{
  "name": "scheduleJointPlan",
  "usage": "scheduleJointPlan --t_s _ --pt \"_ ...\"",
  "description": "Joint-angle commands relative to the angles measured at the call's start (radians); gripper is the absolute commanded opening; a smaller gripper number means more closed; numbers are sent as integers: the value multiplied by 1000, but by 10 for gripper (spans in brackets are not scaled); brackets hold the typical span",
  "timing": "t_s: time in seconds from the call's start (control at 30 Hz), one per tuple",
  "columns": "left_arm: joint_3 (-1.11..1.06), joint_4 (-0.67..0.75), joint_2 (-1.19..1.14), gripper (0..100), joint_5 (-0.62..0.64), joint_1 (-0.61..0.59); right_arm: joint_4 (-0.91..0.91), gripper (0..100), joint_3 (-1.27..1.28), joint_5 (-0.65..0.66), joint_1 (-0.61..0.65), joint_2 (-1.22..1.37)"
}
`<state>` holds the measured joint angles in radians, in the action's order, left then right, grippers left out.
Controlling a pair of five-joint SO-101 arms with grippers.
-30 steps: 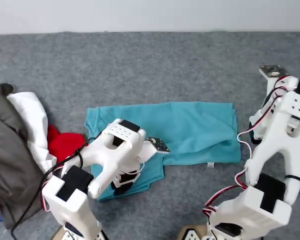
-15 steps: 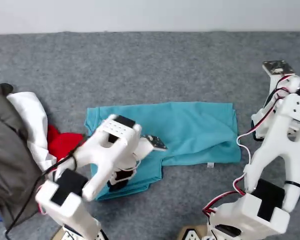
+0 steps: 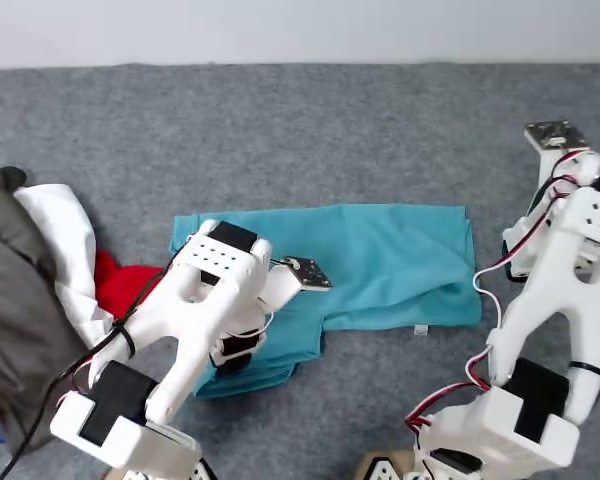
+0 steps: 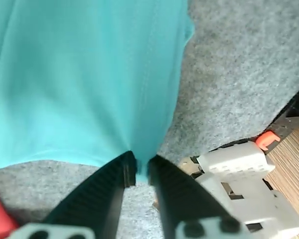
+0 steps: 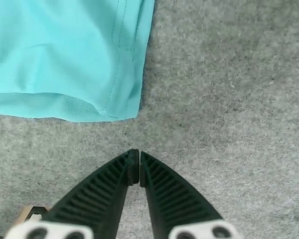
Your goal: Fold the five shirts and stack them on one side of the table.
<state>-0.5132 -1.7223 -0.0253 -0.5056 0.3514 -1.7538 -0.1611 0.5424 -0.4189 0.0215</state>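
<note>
Left wrist view has the left gripper (image 4: 138, 169) at one edge of the teal shirt (image 4: 79, 74), both jaws slightly open. I think it is at this edge so it can lift it and fold it over. Beside it, the right gripper (image 5: 134, 169) is closed on nothing, above the grey table (image 5: 229, 99). The shirt's corner lies just ahead of its tips, not touching. Farther off, the other shirts (image 3: 65, 240) lie in a heap.
</note>
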Motion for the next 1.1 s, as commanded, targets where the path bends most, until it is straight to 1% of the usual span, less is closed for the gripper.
scheduleJointPlan --t_s 0.0,0.13,0.23,0.37,0.5,0.6,0.77,0.9,1.07 --pt "18 20 49 118 -5 0 -44 9 -11 -3 -5 -58" --pt "18 41 49 117 -5 2 -44 9 -11 -3 -5 -58" --pt "12 41 49 87 -5 2 -44 9 -11 -3 -5 -58" --pt "-56 69 49 81 -5 2 -44 9 -11 -3 -5 -59" --pt "-87 103 51 131 14 3 -44 9 -11 -3 -5 -59" --pt "-102 141 49 160 61 57 -44 9 -11 -3 -5 -59" --pt "-156 229 49 160 132 181 -44 9 -11 -3 -5 -59" --pt "-180 261 49 159 152 166 -44 9 -11 -3 -7 -59" --pt "-179 261 49 159 143 78 -44 9 -11 -3 -5 -59"
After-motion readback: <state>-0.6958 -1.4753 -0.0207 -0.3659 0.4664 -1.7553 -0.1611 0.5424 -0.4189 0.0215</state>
